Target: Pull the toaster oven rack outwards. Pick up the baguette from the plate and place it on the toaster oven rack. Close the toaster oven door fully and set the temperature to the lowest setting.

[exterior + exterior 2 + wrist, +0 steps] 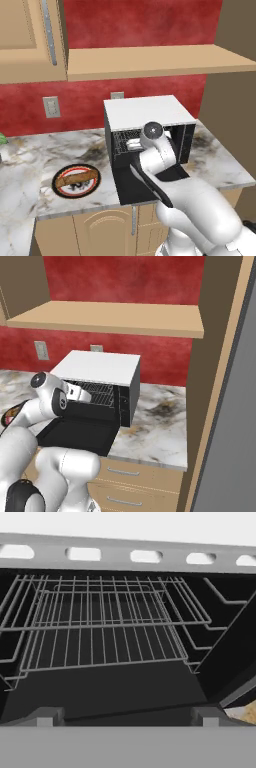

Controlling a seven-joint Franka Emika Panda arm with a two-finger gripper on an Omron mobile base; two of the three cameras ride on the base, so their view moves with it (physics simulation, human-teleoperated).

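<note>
The gripper (127,721) is standing wide open and empty, facing the toaster oven rack (102,629) sitting inside the toaster oven (145,112) at frame centre. The baguette (76,177) is lying on the plate (58,190), lower left.

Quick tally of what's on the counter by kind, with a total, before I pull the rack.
Toaster oven, door down: 1
Wire racks inside the oven: 2
Plate: 1
Baguette on the plate: 1
Total: 5
</note>
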